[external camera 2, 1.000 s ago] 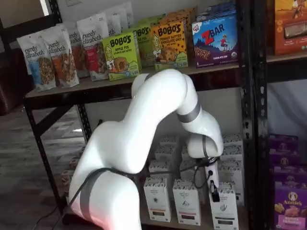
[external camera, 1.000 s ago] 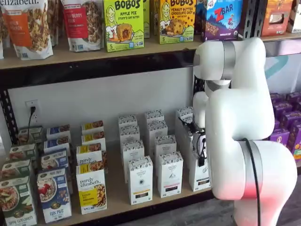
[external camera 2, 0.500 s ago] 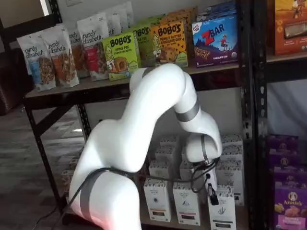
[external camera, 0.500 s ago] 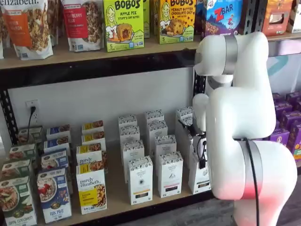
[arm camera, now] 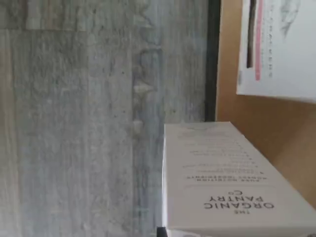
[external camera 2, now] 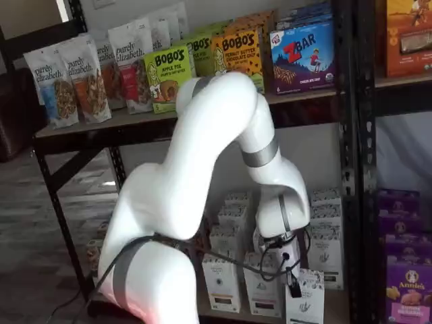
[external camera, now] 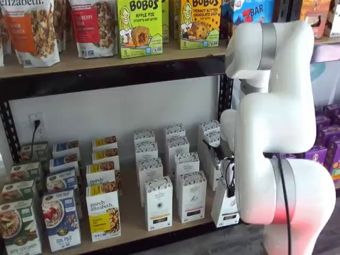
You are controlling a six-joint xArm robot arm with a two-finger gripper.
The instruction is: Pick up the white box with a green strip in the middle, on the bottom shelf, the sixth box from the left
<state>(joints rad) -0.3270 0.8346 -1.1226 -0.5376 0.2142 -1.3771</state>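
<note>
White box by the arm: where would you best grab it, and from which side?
Its top end, coming from the open front. The white box is tall and narrow, tilted at the bottom shelf front edge with a neighbour close beside, so the top is freest. The hand appears closed there.

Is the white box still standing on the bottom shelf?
No. The white box is tilted, pulled past the bottom shelf front edge, gripper shut on it.

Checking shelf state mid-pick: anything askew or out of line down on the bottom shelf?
Only the white box: it leans forward at the front edge of the bottom shelf, out of its row, with the gripper on it. The other cartons stand upright in rows.
</note>
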